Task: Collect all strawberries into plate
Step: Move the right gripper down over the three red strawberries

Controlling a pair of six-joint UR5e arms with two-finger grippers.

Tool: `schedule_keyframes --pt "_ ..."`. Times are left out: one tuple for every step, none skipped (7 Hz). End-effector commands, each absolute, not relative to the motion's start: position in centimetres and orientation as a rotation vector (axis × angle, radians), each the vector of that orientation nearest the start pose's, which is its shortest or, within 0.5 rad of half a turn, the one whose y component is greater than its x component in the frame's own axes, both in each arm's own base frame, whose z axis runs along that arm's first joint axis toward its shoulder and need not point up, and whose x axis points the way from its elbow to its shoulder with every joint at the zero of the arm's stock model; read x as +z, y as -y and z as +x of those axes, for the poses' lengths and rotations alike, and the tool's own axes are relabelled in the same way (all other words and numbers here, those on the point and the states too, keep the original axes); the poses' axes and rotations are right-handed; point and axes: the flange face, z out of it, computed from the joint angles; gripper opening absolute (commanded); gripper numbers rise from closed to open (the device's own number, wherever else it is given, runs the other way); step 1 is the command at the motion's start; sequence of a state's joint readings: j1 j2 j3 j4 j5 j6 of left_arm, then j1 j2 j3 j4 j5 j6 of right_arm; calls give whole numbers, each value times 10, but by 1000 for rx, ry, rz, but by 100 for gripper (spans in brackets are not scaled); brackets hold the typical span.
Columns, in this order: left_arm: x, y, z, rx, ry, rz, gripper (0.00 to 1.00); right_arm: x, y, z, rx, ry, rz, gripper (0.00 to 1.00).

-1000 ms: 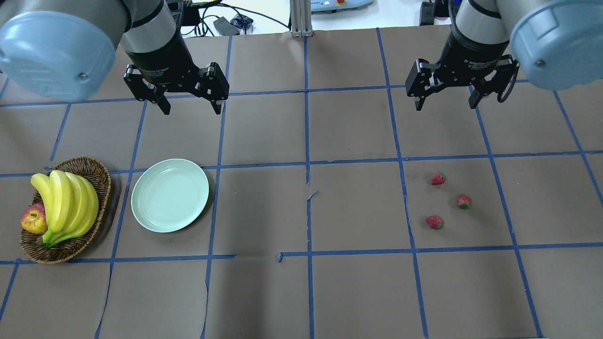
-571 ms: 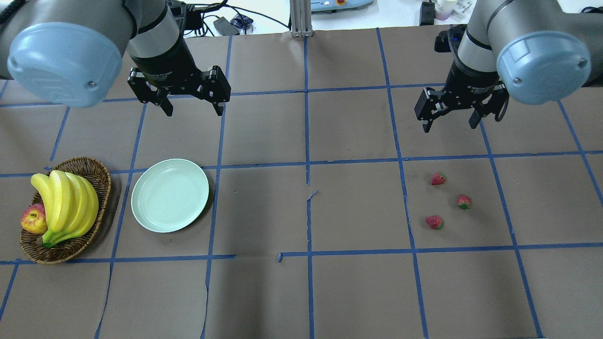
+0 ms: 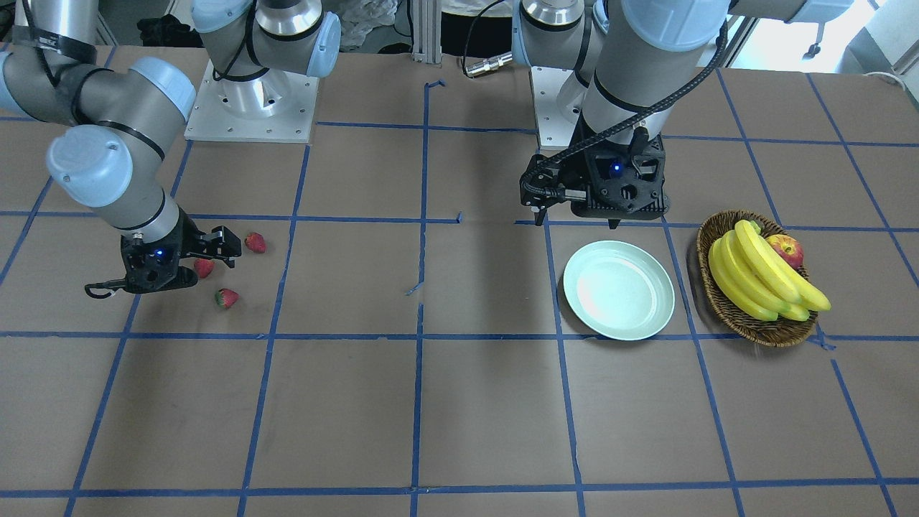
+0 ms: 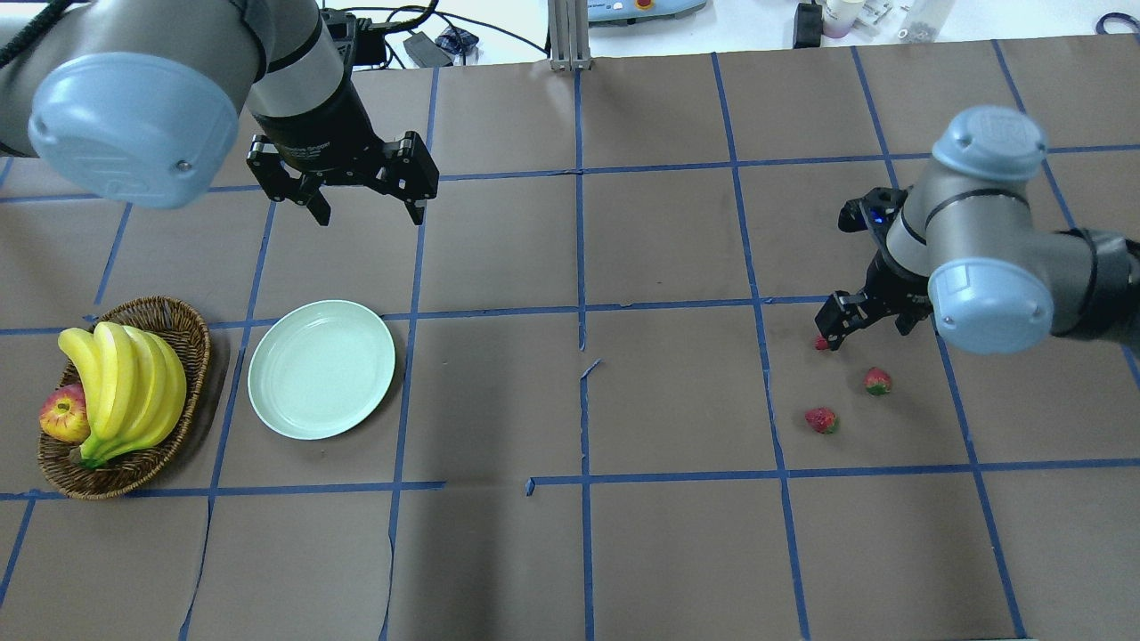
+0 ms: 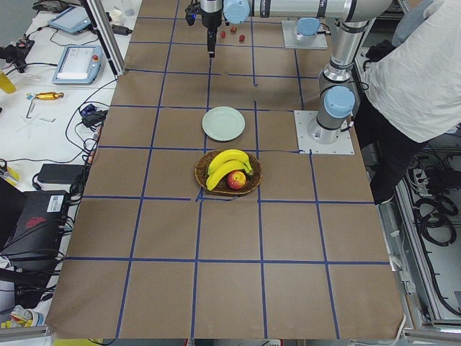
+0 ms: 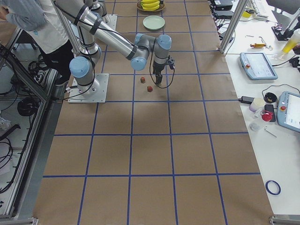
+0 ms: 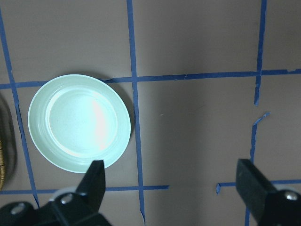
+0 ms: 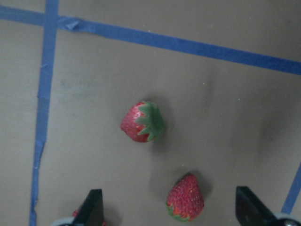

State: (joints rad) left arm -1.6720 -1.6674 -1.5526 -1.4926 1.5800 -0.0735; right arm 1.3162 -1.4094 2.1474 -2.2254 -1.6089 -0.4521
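Basket [image 4: 183,316] first: it sits well off to the outer side of the left hand [image 4: 370,216], loaded with bananas [image 4: 125,383] and an apple [image 4: 62,415]. Closer in, the plate [image 4: 321,369] lies flat on the desk [image 4: 499,552], out in front of the left hand and a bit toward its basket-side finger; the basket is just beside the plate, not touching it. The left hand hangs above the desk with both fingers spread wide and nothing between them. Way over on the other side, well apart from the plate, the right hand [image 4: 864,329] is down low near the desk, fingers spread wide too, not clamped on anything. All three strawberries [image 4: 877,381] lie on the desk right around it: the first strawberry [image 4: 820,344] is right by the tip of its inner finger, half hidden in the overhead view, so can't tell if they touch; the second strawberry [image 8: 186,203] sits between the two fingers in the wrist view; the third strawberry [image 8: 142,121] lies a bit farther out in front of the hand, green cap turned sideways. A person [image 5: 407,72] in a light shirt stands beside the robot's base.
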Motion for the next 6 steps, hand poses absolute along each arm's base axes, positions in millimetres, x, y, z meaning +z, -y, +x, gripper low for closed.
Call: schedule_keyframes --pt "450 515 -185 -4 -3132 43 100 171 427 -16 115 -3126 -354 100" --pt "448 515 -185 -4 -3132 43 100 170 425 -20 121 -3125 -332 99" --pt "448 515 -185 -4 -3132 43 100 170 425 -19 110 -3124 -317 81" --pt "448 515 -185 -4 -3132 43 100 172 427 -19 98 -3123 -316 49" --pt "448 515 -185 -4 -3132 43 100 172 427 -19 100 -3122 -316 17" --pt "447 515 -185 -1 -3132 43 100 172 428 -19 97 -3121 -316 0"
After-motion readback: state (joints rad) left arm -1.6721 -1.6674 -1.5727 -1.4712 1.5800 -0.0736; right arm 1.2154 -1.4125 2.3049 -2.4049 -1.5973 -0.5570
